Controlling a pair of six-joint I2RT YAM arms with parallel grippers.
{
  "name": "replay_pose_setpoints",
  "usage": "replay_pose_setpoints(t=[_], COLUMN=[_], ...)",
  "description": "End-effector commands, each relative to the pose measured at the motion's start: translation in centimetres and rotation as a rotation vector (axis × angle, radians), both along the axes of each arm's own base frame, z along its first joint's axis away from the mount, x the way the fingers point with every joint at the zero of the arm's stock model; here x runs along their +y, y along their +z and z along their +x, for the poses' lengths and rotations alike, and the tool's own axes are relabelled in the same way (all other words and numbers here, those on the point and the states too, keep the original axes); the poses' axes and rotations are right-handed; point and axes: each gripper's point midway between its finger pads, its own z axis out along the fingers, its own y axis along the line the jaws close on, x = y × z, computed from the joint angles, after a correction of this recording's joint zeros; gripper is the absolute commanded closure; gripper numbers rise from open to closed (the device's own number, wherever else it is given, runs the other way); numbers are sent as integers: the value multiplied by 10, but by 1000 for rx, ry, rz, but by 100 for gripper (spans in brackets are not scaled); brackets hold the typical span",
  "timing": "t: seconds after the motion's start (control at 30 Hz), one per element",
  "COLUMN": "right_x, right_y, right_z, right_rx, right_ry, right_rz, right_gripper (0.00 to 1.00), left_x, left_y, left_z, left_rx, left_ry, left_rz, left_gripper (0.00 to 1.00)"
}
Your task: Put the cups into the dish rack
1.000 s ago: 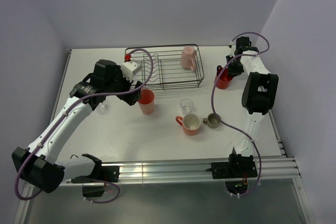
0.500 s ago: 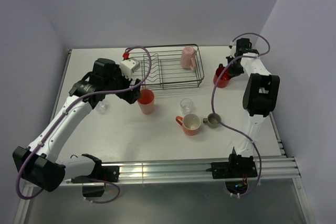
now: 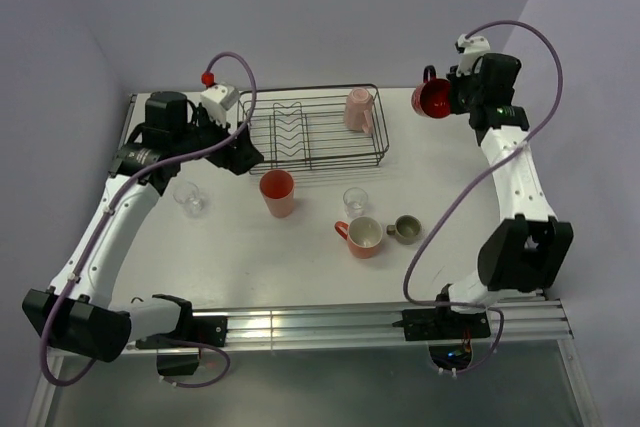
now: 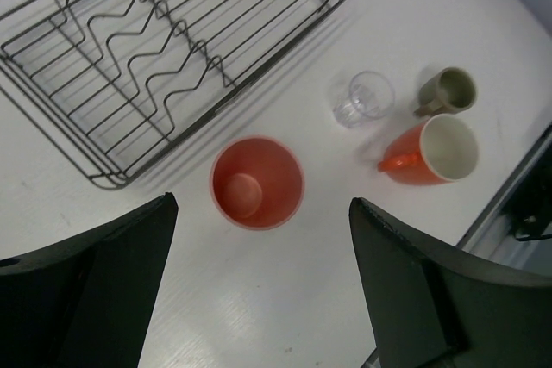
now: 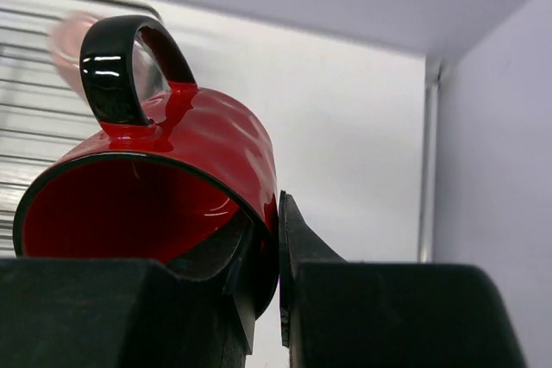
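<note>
The right gripper [image 3: 452,99], clamped on the rim of the red mug [image 3: 432,100], has raised it off the tabletop [image 3: 300,247] above the far right corner, while the left gripper [image 3: 240,155], jaws wide apart, has drawn back from the salmon tumbler [image 3: 277,192] near the dish rack [image 3: 330,164].

dish rack [image 3: 320,142]: black wire; mug [image 5: 190,144]: red, black handle; tumbler [image 4: 256,183]: salmon; table [image 3: 300,257]: white

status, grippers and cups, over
Right gripper shut on red mug, held in the air right of dish rack. Left gripper open near salmon tumbler. Pink mug in rack; nothing blocking.
</note>
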Motion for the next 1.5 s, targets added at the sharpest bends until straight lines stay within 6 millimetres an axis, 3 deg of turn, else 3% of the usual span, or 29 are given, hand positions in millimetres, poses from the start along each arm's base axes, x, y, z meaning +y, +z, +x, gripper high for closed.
replay_pose_setpoints(t=[0.0,0.03,0.07,0.1,0.2,0.23,0.3,0.33,0.4,0.43,0.47,0.53,0.57,0.63,0.9,1.07,1.47], right_x=[30,41,44,45,71,74,91,96,111,115,120,137,147,165,225,242,260], right_y=[80,99,95,125,149,169,176,193,199,213,211,226,220,229,203,184,177], right_z=[-6,-7,-12,-21,-44,-50,-65,-73,-85,-93,-99,-117,-125,-147,-205,-221,-241], right_rx=[-316,-398,-415,-525,-671,-765,-848,-930,-999,-1075,-1102,-1222,-1254,-1372,-1584,-1652,-1717], right_ry=[127,154,167,158,211,200,238,232,267,259,269,298,342,379,622,678,692], right_rz=[-79,-107,-146,-177,-261,-284,-338,-357,-405,-445,-463,-518,-541,-568,-765,-849,-892], right_gripper=[100,100,100,100,100,100,100,100,100,100,100,100,100,100,100,100,100], left_x=[-19,-21,-26,-29,-40,-43,-49,-52,-57,-60,-61,-67,-70,-78,-98,-102,-117], left_y=[50,53,63,66,81,84,97,98,106,109,111,117,118,117,110,100,76], left_z=[-4,-5,-11,-14,-27,-29,-41,-43,-56,-57,-61,-70,-73,-82,-103,-103,-91], left_rx=[-44,-34,-28,-23,16,36,76,105,159,176,217,250,290,324,428,487,495], left_ry=[-104,-118,-159,-180,-258,-276,-336,-357,-421,-440,-449,-505,-513,-553,-617,-611,-511], left_rz=[-163,-178,-210,-225,-293,-311,-363,-380,-429,-447,-472,-507,-523,-526,-507,-503,-436], left_gripper=[11,12,12,12,13,13,13,13,13,13,13,13,13,14,16,18,30])
